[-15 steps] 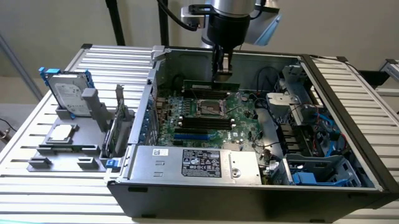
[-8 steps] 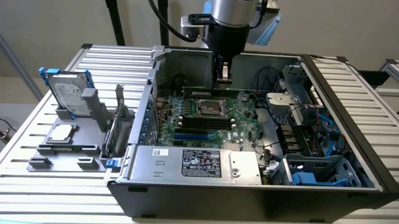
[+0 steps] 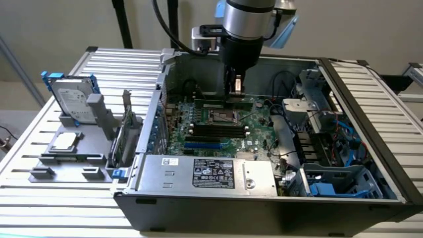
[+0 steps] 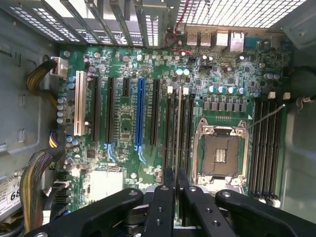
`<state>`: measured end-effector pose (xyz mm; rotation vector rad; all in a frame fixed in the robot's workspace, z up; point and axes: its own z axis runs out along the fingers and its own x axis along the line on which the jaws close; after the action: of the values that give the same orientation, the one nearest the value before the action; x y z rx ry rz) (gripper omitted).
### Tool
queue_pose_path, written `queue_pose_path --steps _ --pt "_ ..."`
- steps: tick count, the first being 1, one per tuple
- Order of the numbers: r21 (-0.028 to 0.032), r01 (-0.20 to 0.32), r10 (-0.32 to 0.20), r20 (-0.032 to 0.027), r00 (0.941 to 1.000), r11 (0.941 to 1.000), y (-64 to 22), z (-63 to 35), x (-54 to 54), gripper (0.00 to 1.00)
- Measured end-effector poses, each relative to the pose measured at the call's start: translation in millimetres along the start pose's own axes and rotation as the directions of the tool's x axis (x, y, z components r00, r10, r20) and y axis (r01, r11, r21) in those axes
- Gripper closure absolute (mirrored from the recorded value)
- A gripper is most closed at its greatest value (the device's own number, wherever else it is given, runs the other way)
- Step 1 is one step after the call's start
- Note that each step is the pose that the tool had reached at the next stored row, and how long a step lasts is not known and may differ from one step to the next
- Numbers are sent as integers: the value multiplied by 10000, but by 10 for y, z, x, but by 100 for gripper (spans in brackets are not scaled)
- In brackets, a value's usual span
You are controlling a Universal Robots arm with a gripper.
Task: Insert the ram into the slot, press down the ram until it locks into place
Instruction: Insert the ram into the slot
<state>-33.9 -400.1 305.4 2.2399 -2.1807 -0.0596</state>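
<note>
My gripper (image 3: 235, 89) reaches down into the open computer case and is shut on the ram (image 3: 221, 105), a green stick with a white label held level above the motherboard. In the wrist view the ram (image 4: 177, 133) appears edge-on as a thin line running out from between the black fingers (image 4: 163, 202). It lies along the bank of long black slots (image 4: 183, 128) with white end clips, beside the silver processor socket (image 4: 220, 153). The same slots (image 3: 213, 130) sit on the near side of the socket in the exterior view. I cannot tell whether the ram touches a slot.
A bright blue slot (image 4: 139, 113) and a white one (image 4: 79, 108) lie farther along the board. Cable bundles (image 4: 34, 182) hang at the case side. The power supply (image 3: 208, 173) and a drive cage (image 3: 337, 181) line the near edge. A hard drive (image 3: 71, 99) stands on a grey fixture outside the case.
</note>
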Motion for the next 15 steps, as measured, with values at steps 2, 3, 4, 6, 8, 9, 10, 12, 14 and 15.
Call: queue_pose_path --steps 2,3,4,6,8,9,10,12,14,15 --pt "0 -1 1 -1 10000 10000 -1 36 6 87" --pt "0 0 0 0 10000 10000 -2 54 6 87" --pt "0 0 0 0 10000 10000 -4 72 7 87" --pt "0 0 0 -1 10000 10000 -5 109 7 87" --pt "0 0 0 0 10000 10000 -7 145 8 87" --pt "0 0 0 0 10000 10000 -8 163 8 87" --pt "0 0 0 0 10000 10000 -9 181 9 87" --pt "0 -2 2 -1 10000 10000 -11 217 9 87" --pt "-1 -5 5 -4 10000 10000 -12 253 10 87" --pt "0 -7 7 -6 10000 10000 -13 273 10 87"
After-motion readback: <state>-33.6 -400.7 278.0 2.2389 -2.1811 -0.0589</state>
